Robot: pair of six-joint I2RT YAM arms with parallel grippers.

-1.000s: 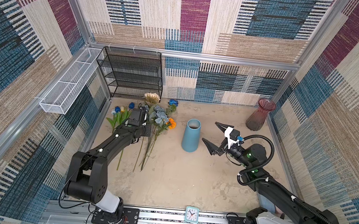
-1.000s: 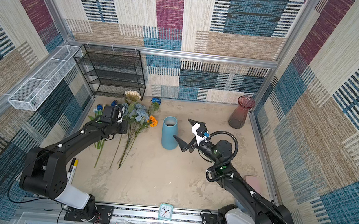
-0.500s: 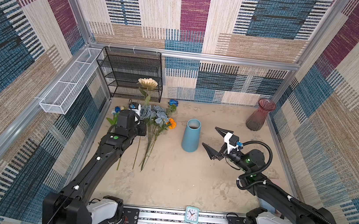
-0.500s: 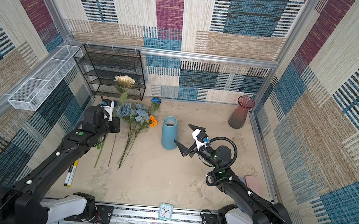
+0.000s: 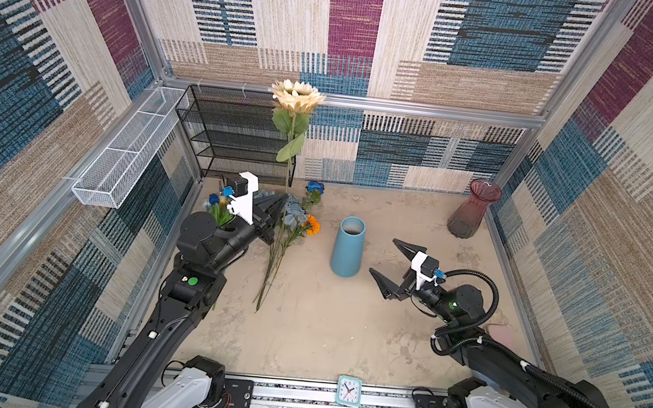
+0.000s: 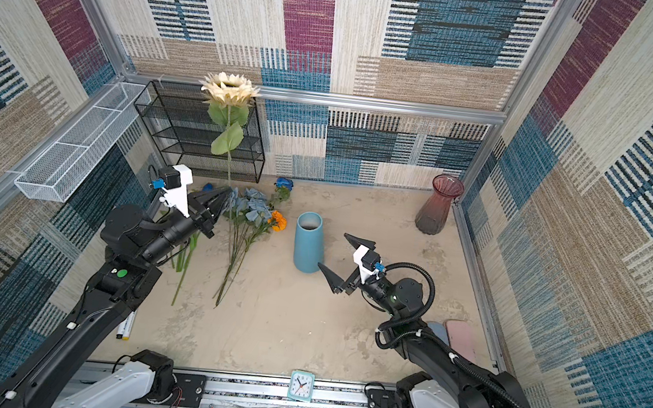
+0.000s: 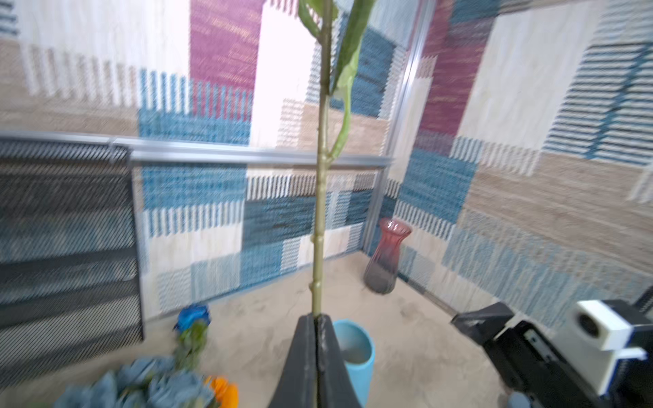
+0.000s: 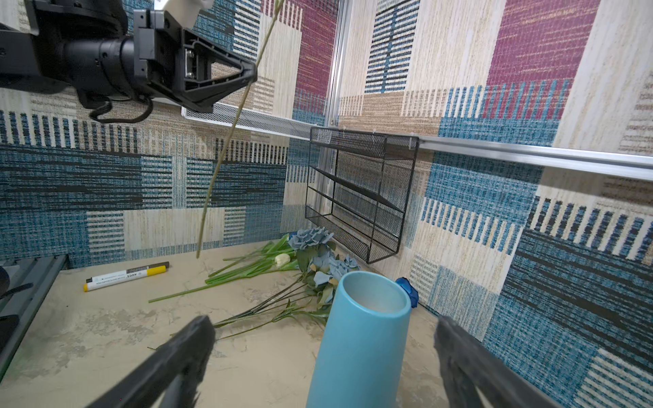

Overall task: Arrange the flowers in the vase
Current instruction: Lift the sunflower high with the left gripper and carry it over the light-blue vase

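Pinching the cream sunflower (image 5: pixel 291 148) mid-stem, the clenched left gripper (image 5: pixel 283 197) holds it upright over the far-left worktop (image 5: pixel 301 336), stem tail hanging down, blue vase (image 5: pixel 347 247) off to its right; right gripper (image 5: pixel 385 257) gapes empty just right of that vase.

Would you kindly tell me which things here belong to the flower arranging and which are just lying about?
For the job: sunflower, in the shut left gripper; flowers lying on the table; blue vase; open right gripper near it.
Lying about: red glass vase, black wire shelf, white mesh basket, marker, clock.
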